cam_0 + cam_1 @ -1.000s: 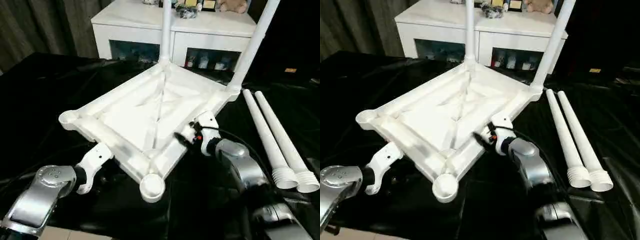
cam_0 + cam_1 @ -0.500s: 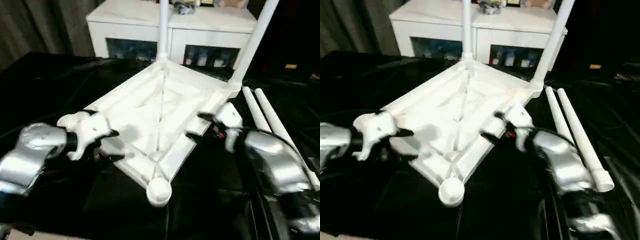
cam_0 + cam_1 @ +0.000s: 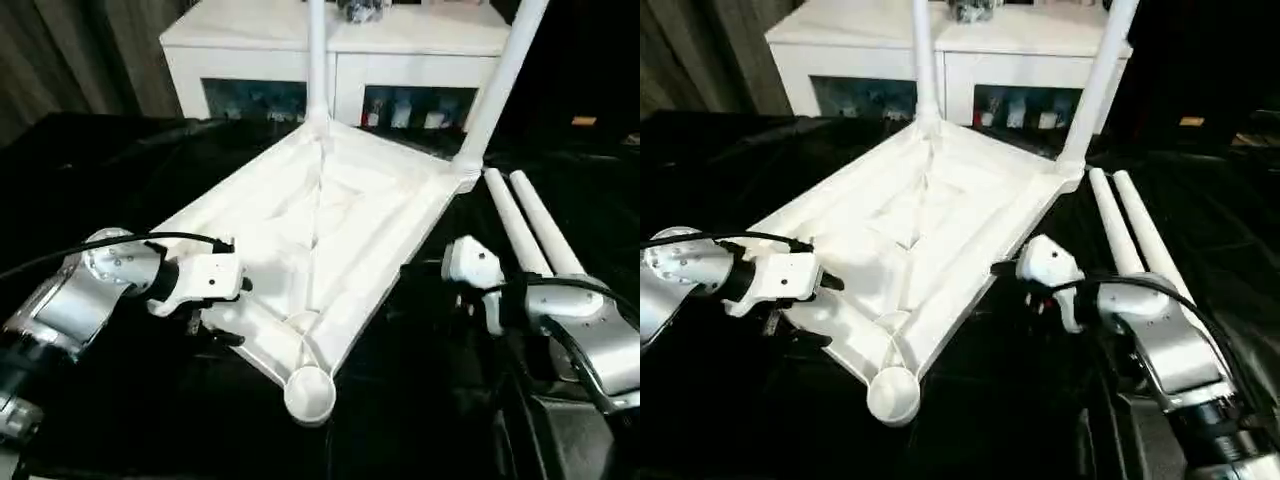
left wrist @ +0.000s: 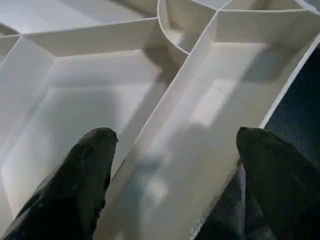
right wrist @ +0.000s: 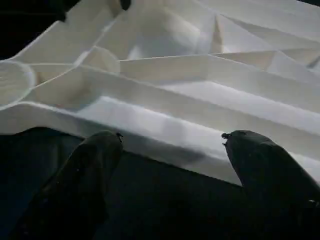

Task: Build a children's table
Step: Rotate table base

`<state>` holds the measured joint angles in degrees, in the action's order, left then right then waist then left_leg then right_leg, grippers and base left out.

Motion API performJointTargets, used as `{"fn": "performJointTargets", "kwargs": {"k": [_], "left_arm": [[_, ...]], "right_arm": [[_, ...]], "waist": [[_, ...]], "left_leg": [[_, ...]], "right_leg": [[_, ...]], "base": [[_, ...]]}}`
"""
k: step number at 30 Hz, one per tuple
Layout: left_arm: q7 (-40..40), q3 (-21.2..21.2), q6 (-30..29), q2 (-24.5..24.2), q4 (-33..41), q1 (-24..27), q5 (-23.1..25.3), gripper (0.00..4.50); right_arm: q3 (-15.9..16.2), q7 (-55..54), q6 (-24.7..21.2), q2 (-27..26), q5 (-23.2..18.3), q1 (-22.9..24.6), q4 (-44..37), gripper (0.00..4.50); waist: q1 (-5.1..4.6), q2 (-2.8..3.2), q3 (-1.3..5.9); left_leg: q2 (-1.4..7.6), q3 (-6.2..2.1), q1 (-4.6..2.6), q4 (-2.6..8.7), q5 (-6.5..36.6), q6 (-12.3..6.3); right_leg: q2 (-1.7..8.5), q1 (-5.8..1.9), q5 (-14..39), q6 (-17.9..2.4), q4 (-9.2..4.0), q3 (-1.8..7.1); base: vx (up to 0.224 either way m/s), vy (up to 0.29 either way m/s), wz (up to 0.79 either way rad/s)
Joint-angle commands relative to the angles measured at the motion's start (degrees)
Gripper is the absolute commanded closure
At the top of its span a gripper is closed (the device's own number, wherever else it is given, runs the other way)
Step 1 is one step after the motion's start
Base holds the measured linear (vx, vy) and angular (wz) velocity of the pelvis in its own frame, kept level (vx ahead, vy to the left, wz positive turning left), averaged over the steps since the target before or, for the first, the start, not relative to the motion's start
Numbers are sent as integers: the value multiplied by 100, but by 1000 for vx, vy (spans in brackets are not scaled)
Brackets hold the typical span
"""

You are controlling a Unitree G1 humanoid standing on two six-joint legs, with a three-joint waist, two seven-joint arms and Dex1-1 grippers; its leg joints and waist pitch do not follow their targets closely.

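Observation:
The white tabletop (image 3: 330,215) lies upside down on the black cloth, ribs facing up. Two white legs (image 3: 316,60) (image 3: 505,75) stand upright in its far corner sockets. Two loose legs (image 3: 512,222) (image 3: 548,222) lie side by side to its right. The near corner socket (image 3: 310,392) holds nothing. Over the middle of the tabletop's near-left edge, my left gripper (image 4: 175,137) is open, its black fingers (image 4: 90,165) straddling a rib near the rim without pinching it. My right gripper (image 5: 172,137) is open just off the right rim, nothing between its fingers.
A white cabinet (image 3: 270,50) with glass doors stands behind the tabletop. Black cloth (image 3: 120,160) covers the whole work surface. A black cable (image 3: 150,240) loops over my left wrist.
My left gripper swung up from under the near-left edge to above it and opened wider. My right gripper drew back off the right rim. The head camera shifted.

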<state>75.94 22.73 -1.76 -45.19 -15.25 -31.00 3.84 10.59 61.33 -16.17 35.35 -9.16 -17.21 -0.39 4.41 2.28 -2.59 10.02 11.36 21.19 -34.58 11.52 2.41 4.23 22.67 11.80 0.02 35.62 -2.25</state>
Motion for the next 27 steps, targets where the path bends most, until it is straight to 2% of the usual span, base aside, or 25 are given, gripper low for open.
{"fn": "performJointTargets", "kwargs": {"k": [1, 5, 6, 7, 9, 11, 15, 16, 18, 21, 22, 23, 25, 27], "left_arm": [[321, 97, 68, -175, -71, 35, 85, 22], [463, -67, 2, -417, 70, 60, -65, 22], [497, -148, -81, -494, 160, 75, -136, 22], [527, -216, -146, -546, 227, 82, -201, 22], [614, -431, -406, -628, 432, 106, -443, 22], [812, -641, -757, -864, 869, 242, -687, 22], [934, -570, -805, -975, 1109, 417, -682, 22], [879, -350, -656, -929, 1162, 597, -501, 22], [748, -173, -504, -806, 1097, 668, -325, 22], [432, 78, -274, -542, 891, 592, 86, 22], [289, 145, -196, -373, 722, 507, 187, 22], [157, 165, -126, -292, 626, 457, 270, 22], [-112, 190, 103, -85, 362, 318, 418, 22], [-198, 197, 180, -23, 272, 275, 473, 22]], "right_arm": [[24, 127, -115, 133, -70, 61, -250, 64], [7, 149, -207, 181, -108, 76, -364, 64], [5, 151, -213, 182, -112, 74, -372, 64], [5, 152, -226, 187, -119, 77, -387, 64], [17, 149, -222, 184, -120, 70, -374, 64], [56, 159, -224, 155, -124, 57, -356, 64], [96, 164, -229, 130, -114, 50, -356, 64], [158, 145, -221, 74, -84, 24, -332, 64], [206, 129, -226, 38, -62, 11, -341, 64], [245, 130, -350, -4, -126, 64, -507, 64], [279, 137, -398, -5, -140, 103, -596, 64], [292, 133, -414, -4, -144, 129, -639, 64], [334, 138, -481, 9, -181, 200, -791, 64], [344, 144, -505, 16, -203, 223, -838, 64]], "waist": [[16, 1, 308], [6, 16, 319], [14, -1, 321], [23, 15, 311], [42, 22, 314], [79, -3, 308], [84, -1, 302], [86, 24, 309], [75, 21, 313], [80, 46, 326], [78, 33, 303], [86, 26, 306], [95, 78, 322], [77, 68, 327]], "left_leg": [[328, -174, -115, 448, 1417, 20], [322, -171, -116, 437, 1309, 13], [323, -170, -115, 430, 1301, 7], [319, -159, -124, 433, 1312, -1], [329, -158, -138, 438, 1357, 34], [332, -163, -131, 448, 1351, 44], [331, -162, -117, 450, 1293, 2], [331, -160, -124, 446, 1281, 7], [330, -164, -118, 450, 1307, 17], [330, -166, -126, 444, 1264, 40], [318, -154, -150, 450, 1434, 65], [316, -154, -159, 445, 1472, 78], [318, -176, -150, 445, 1497, 133], [315, -185, -128, 449, 1464, 138]], "right_leg": [[409, -266, 845, -1479, -390, 240], [403, -236, 821, -1455, -380, 254], [410, -233, 804, -1486, -370, 257], [393, -211, 854, -1498, -380, 251], [393, -200, 884, -1529, -373, 248], [401, -203, 875, -1542, -360, 243], [402, -200, 876, -1480, -363, 248], [397, -190, 867, -1459, -363, 248], [395, -195, 849, -1428, -364, 252], [392, -198, 695, -1447, -359, 250], [367, -184, 847, -1418, -392, 250], [380, -185, 923, -1398, -393, 255], [401, -201, 1016, -1334, -401, 263], [397, -222, 933, -1330, -402, 259]], "base": [[0, 0, 0], [0, 0, 0], [0, 0, 0], [0, 0, 0], [0, 0, 0], [0, 0, 0], [0, 0, 0], [0, 0, 0], [0, 0, 0], [0, 0, 0], [0, 0, 0], [0, 0, 0], [0, 0, 0], [0, 0, 0]]}}
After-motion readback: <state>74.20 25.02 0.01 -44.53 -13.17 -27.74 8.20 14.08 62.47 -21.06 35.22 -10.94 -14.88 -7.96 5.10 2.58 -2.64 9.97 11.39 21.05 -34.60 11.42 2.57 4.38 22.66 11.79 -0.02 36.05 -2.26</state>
